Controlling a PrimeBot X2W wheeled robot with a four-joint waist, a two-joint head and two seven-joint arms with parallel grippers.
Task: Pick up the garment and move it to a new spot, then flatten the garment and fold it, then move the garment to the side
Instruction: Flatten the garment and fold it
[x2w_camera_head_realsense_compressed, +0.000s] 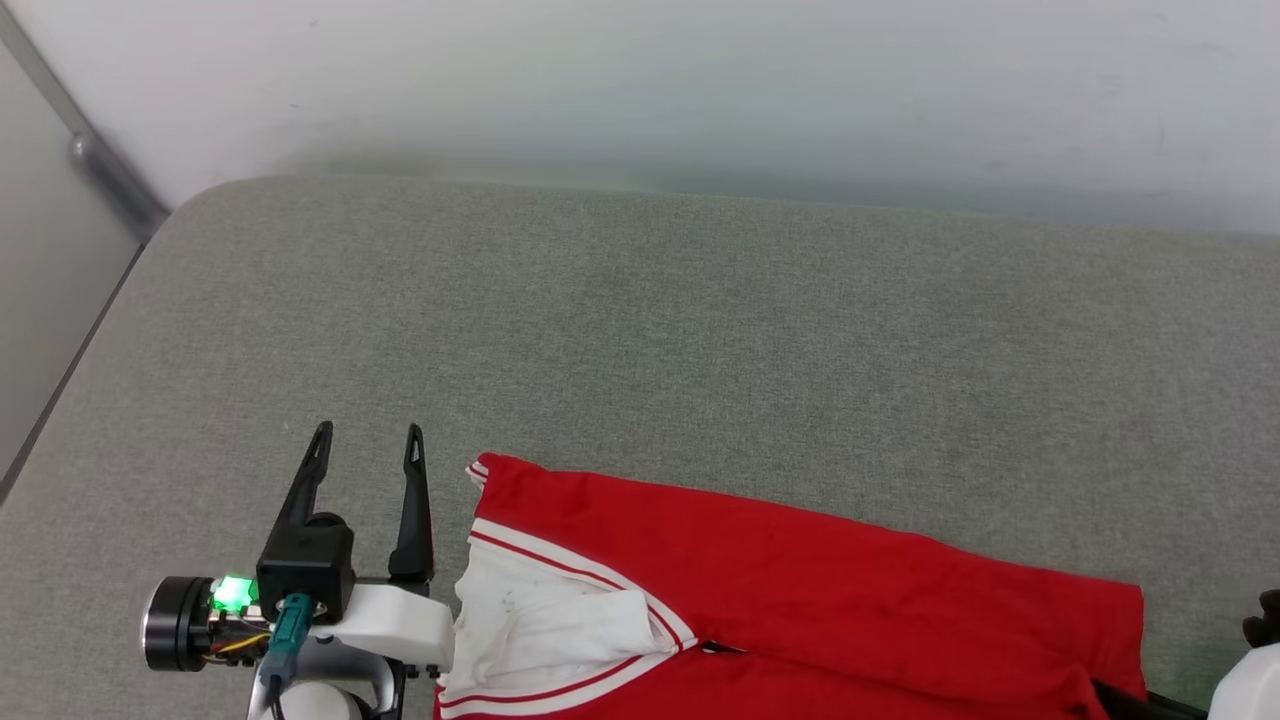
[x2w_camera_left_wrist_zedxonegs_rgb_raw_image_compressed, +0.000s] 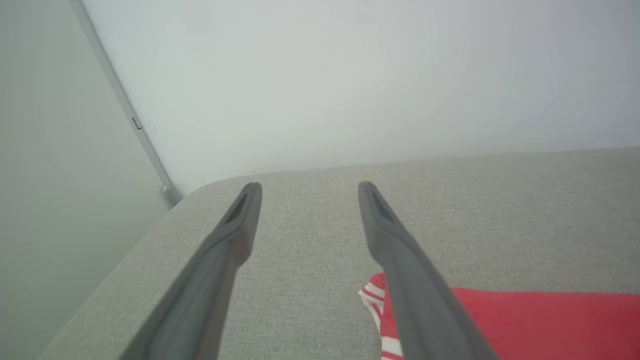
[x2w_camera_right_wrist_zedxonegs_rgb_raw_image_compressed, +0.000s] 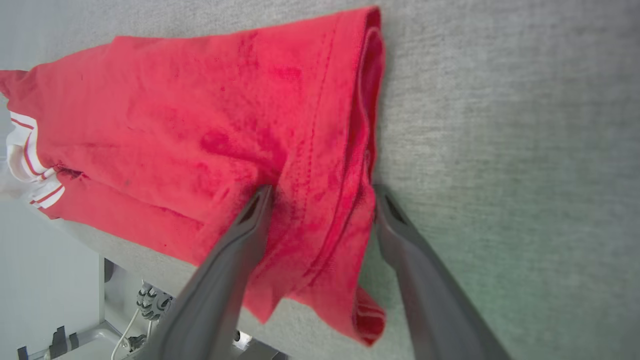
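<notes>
The garment (x2w_camera_head_realsense_compressed: 800, 590) is a red shirt lying folded near the front edge of the grey cloth-covered table (x2w_camera_head_realsense_compressed: 640, 330), with a white sleeve and red-and-white trim (x2w_camera_head_realsense_compressed: 545, 620) at its left end. Just left of that end, my left gripper (x2w_camera_head_realsense_compressed: 367, 432) is open and holds nothing. In the left wrist view its fingers (x2w_camera_left_wrist_zedxonegs_rgb_raw_image_compressed: 308, 186) spread wide over bare table, and the garment's striped corner (x2w_camera_left_wrist_zedxonegs_rgb_raw_image_compressed: 372, 295) shows beside the right finger. My right gripper (x2w_camera_right_wrist_zedxonegs_rgb_raw_image_compressed: 322, 190) stands open over the garment's red hem (x2w_camera_right_wrist_zedxonegs_rgb_raw_image_compressed: 325, 150), one finger above the cloth and the other at its edge.
A pale wall (x2w_camera_head_realsense_compressed: 700, 90) runs along the table's far edge. The table's rounded corner (x2w_camera_head_realsense_compressed: 200, 195) lies at the far left, with a metal strip (x2w_camera_head_realsense_compressed: 100, 160) beyond it. Cables and part of the robot's base (x2w_camera_right_wrist_zedxonegs_rgb_raw_image_compressed: 145, 300) show under the table's front edge.
</notes>
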